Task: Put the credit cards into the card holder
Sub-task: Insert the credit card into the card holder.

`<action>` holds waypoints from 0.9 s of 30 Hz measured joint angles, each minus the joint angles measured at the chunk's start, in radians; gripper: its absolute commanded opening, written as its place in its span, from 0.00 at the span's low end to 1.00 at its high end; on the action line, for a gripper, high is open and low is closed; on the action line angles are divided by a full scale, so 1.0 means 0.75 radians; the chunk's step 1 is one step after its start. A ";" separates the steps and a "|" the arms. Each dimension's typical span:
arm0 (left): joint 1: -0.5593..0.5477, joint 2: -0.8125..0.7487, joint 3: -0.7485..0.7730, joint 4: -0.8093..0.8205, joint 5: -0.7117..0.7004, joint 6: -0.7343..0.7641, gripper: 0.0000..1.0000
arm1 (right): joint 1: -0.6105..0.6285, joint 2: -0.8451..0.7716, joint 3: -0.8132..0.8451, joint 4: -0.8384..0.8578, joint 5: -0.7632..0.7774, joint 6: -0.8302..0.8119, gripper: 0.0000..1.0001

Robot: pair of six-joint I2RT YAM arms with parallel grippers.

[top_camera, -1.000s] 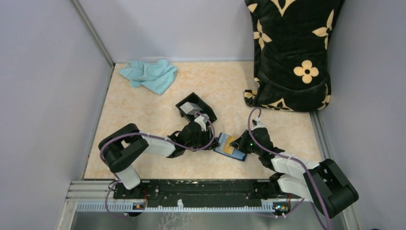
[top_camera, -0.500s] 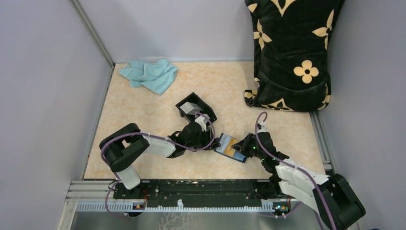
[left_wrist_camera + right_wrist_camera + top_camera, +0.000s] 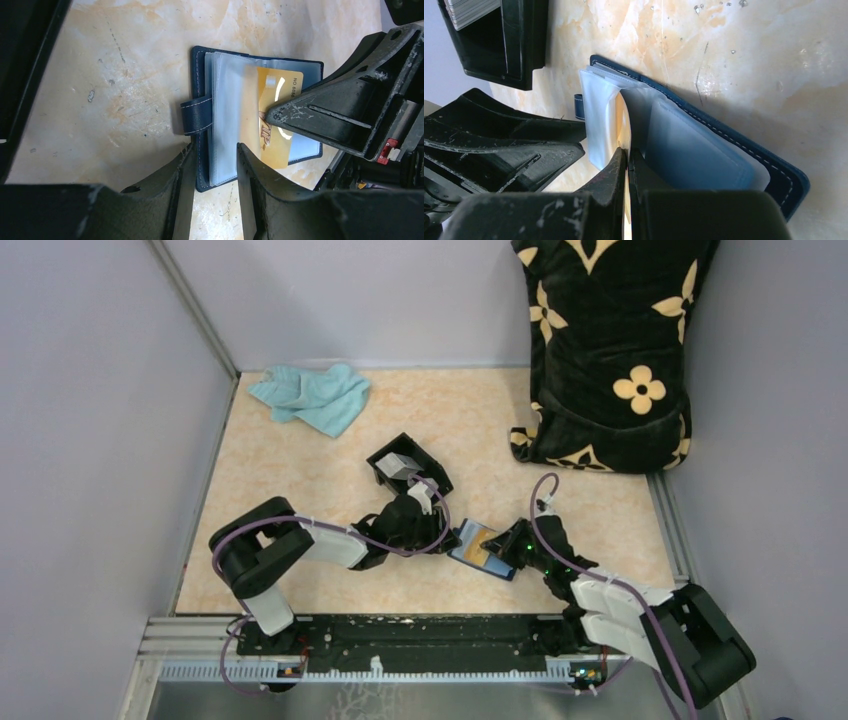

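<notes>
A dark navy folding wallet [image 3: 227, 115] lies open on the marbled counter [image 3: 125, 75], with one orange-yellow card [image 3: 267, 147] partly inside one of its clear sleeves. The right claw [image 3: 627, 152] is pinched tight on that card's edge. The left claw [image 3: 215, 150] stands half-spread astride the wallet's edge; I cannot tell whether it grips. One black square box [image 3: 519, 45] holds a stack of pale grey cards [image 3: 471, 11], too close-packed to count.
</notes>
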 measured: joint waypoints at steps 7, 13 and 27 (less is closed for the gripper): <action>0.000 0.002 0.000 0.001 0.000 0.000 0.42 | 0.000 0.067 -0.008 0.104 -0.015 0.033 0.00; 0.000 0.010 0.000 0.017 0.001 -0.001 0.42 | 0.000 0.127 -0.014 0.169 -0.015 0.040 0.00; 0.000 0.015 -0.011 0.043 0.001 -0.001 0.42 | 0.063 0.102 0.025 0.176 0.041 0.006 0.45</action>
